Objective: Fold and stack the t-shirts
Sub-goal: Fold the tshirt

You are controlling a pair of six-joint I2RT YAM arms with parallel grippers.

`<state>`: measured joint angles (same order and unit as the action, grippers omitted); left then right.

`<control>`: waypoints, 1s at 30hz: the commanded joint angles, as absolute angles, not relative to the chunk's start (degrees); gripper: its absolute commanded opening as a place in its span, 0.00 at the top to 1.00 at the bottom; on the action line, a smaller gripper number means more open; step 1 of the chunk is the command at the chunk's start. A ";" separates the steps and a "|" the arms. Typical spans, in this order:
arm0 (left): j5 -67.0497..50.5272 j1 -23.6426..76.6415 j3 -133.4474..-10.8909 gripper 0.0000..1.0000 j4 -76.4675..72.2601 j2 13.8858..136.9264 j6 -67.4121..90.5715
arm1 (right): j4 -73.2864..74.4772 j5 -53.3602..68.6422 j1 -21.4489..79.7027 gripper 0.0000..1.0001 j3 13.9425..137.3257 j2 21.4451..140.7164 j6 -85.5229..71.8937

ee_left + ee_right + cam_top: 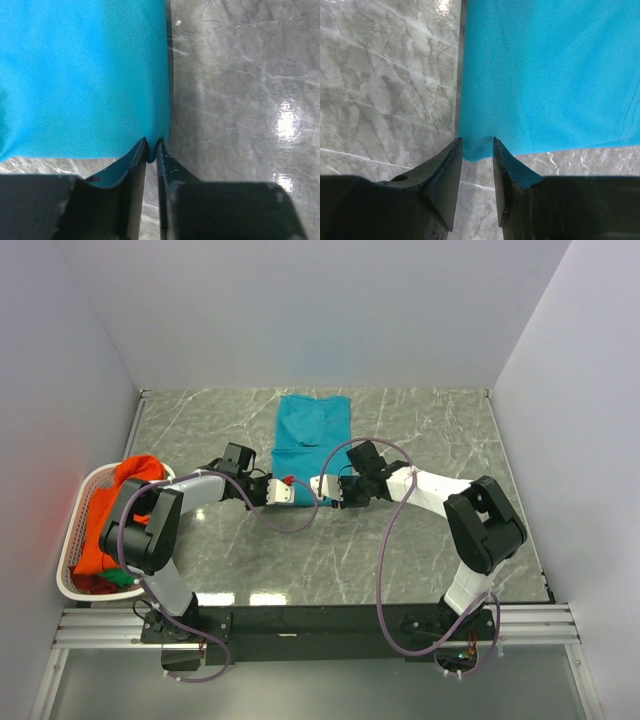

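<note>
**Grey marble table, teal shirt waiting for its cross fold**

Grey marble table (430,440) with plain white walls around it is the place of work. The teal t-shirt (312,435) lies flat at the middle far part, already narrowed to a long strip. The orange t-shirt (110,520) and the green t-shirt (120,578) are in the white basket (85,490) at the left edge.

Both arms meet at the near hem of the strip. The left gripper (151,145) has its jaws almost together, with the near left corner of the cloth pressed between them. The right gripper (477,145) stands at the near right corner with a clear gap. The cloth reaches in between the tips and under one finger, but it is not pinched.

I judge the step to be taking both near corners, so that the hem can be carried to the far end. To do it well:

- The right jaws should close fully on the corner before any lifting.
- Each grip should hold all layers, otherwise the strip may open.
- Both corners should rise together at equal height, so the hem stays straight.
- The far part should not be dragged, and edge should be laid on edge.
</note>
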<state>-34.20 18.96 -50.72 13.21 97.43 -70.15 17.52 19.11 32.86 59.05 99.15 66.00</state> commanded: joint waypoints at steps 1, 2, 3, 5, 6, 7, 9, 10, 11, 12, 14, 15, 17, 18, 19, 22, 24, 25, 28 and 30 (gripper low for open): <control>-34.72 19.25 -52.29 0.74 15.99 98.61 -71.19 | 17.84 20.30 33.22 0.63 59.94 99.22 67.06; -34.63 19.16 -52.38 0.69 16.34 98.44 -71.02 | 17.75 20.13 33.22 0.64 59.85 99.58 67.06; -34.54 19.16 -52.30 0.61 16.52 98.18 -70.93 | 17.67 19.87 33.22 0.65 59.85 99.84 67.06; -34.63 19.07 -52.12 0.59 17.22 97.30 -71.54 | 17.67 19.69 33.22 0.66 59.50 100.19 67.41; -34.80 18.99 -51.77 0.58 17.66 97.03 -71.72 | 17.32 19.34 33.14 0.68 59.33 100.20 67.85; -35.41 18.98 -51.68 0.59 18.01 96.60 -72.24 | 17.49 19.25 33.22 0.70 58.80 100.28 68.20; -35.68 19.07 -51.59 0.59 18.89 96.24 -72.59 | 17.40 18.99 33.22 0.72 58.45 100.37 68.64; -35.68 19.07 -51.68 0.59 19.16 96.50 -72.60 | 17.40 18.81 33.22 0.73 58.36 100.72 68.82; -35.51 19.07 -51.85 0.60 19.25 96.76 -72.60 | 17.40 18.63 33.22 0.74 58.19 100.81 68.99; -35.33 19.07 -52.20 0.60 19.51 97.12 -72.51 | 17.32 18.55 33.22 0.74 58.18 100.90 69.08; -34.81 19.16 -52.82 0.59 20.56 98.08 -72.33 | 17.23 18.02 33.22 0.74 58.18 101.07 69.00; -34.80 19.07 -53.43 0.56 21.18 98.26 -72.51 | 16.97 18.02 33.22 0.71 57.92 100.90 68.99; -34.89 19.07 -53.35 0.52 21.62 97.91 -72.60 | 16.88 17.93 33.22 0.67 57.66 100.64 69.08; -35.07 19.07 -53.09 0.50 21.71 97.65 -72.95 | 16.96 18.02 33.22 0.67 57.48 100.55 69.17; -35.42 19.07 -52.91 0.50 22.23 96.95 -73.30 | 17.05 17.84 33.22 0.67 57.48 100.63 69.26; -36.12 19.07 -52.65 0.56 23.29 96.07 -73.48 | 17.49 17.49 33.22 0.78 57.48 100.90 69.70; -35.86 19.07 -52.21 0.64 23.47 96.06 -73.56 | 17.67 17.23 33.31 0.85 57.48 100.90 69.87; -35.60 19.07 -52.03 0.67 23.21 96.15 -73.56 | 17.75 17.31 33.31 0.92 57.48 100.90 69.70; -34.89 19.07 -52.12 0.81 23.47 96.68 -72.95 | 18.10 18.02 33.31 1.00 57.66 100.20 68.91; -34.98 18.99 -52.56 0.89 23.38 96.16 -71.46 | 18.46 18.28 33.31 1.00 58.09 99.50 67.68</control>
